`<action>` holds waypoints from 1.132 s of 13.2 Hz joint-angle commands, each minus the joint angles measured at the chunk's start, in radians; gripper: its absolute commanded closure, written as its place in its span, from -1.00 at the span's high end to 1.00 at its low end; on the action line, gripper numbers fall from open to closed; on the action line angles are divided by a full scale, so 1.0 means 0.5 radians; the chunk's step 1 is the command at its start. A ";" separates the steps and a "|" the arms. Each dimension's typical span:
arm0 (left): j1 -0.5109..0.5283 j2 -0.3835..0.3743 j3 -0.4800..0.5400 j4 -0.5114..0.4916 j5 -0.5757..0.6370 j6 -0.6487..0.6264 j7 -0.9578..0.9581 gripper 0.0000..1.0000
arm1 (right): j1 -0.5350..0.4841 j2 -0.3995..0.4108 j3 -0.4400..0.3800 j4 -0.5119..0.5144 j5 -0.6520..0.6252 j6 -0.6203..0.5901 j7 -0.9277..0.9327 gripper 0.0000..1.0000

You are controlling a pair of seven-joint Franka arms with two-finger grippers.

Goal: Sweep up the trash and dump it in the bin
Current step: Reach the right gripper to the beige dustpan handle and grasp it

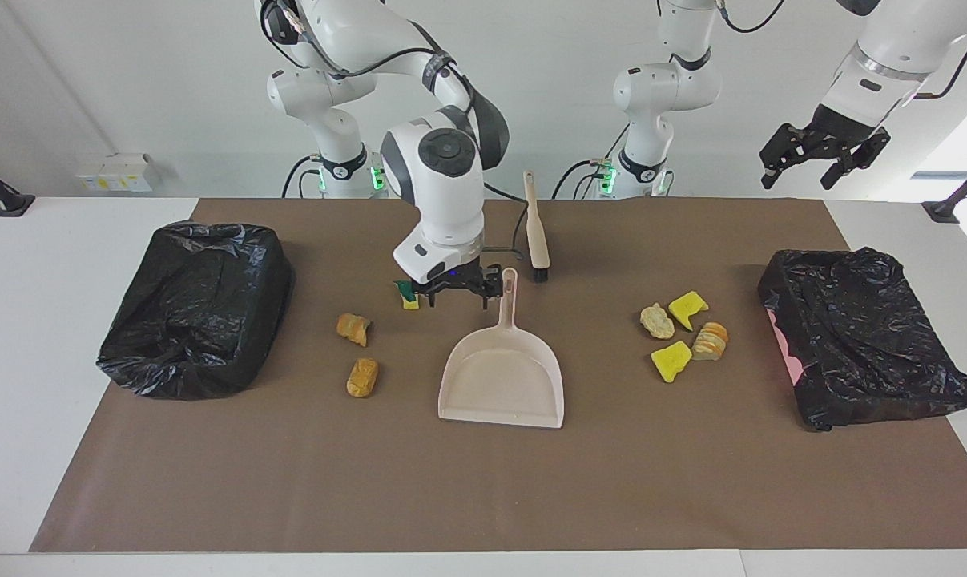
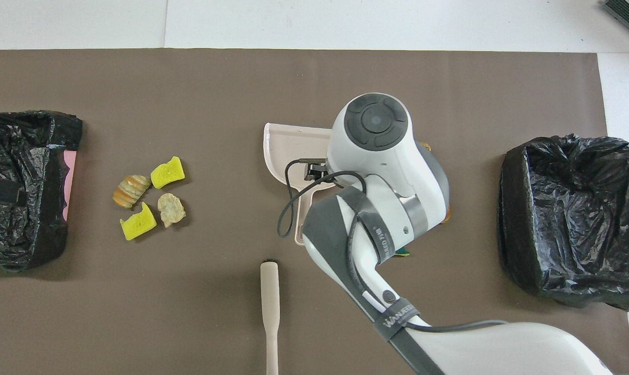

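The right claw (image 1: 457, 290) is still well above the table, moving toward the tip of the handle of the flat beige plastic dustpan (image 1: 503, 377), its fingers apart and gripping nothing, which suits an approach to lift the pan by that handle. The pan lies mid-table on the brown mat (image 1: 483, 497), handle toward the robots, mouth away from them.

The beige long-handled brush (image 1: 536, 232) lies nearer the robots, untouched; the left claw (image 1: 823, 152) waits high in the air over the left arm's end of the table, likewise spread wide and empty.

The trash lies in two groups, each toward one black-bagged bin:

- Two orange-brown bread-like lumps (image 1: 358, 353) and a green-backed yellow sponge chunk (image 1: 408, 295) lie toward the right arm's bin (image 1: 199, 308).
- Two yellow sponge chunks (image 1: 679, 335), a pale lump (image 1: 657, 320) and a ridged bread lump (image 1: 710, 340) cluster toward the other bin (image 1: 860, 336).

Nothing is swept yet.
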 commanded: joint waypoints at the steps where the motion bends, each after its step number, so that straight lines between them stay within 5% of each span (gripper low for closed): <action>1: 0.020 -0.031 -0.012 -0.018 0.029 -0.024 0.009 1.00 | 0.116 0.084 0.005 -0.068 -0.015 0.156 0.183 1.00; 6: 0.020 -0.031 -0.012 -0.018 0.029 -0.021 0.009 1.00 | 0.229 0.066 0.005 -0.307 -0.012 0.350 0.291 0.90; 11: 0.020 -0.031 -0.015 -0.018 0.029 -0.024 0.009 1.00 | 0.232 0.066 0.005 -0.298 -0.015 0.356 0.291 0.15; 13: 0.020 -0.031 -0.011 -0.018 0.029 -0.021 0.006 1.00 | 0.232 0.066 0.005 -0.292 -0.015 0.353 0.291 -0.88; 15: 0.017 -0.031 -0.015 -0.018 0.026 -0.024 0.009 1.00 | 0.229 0.069 0.005 -0.280 -0.012 0.353 0.291 -1.00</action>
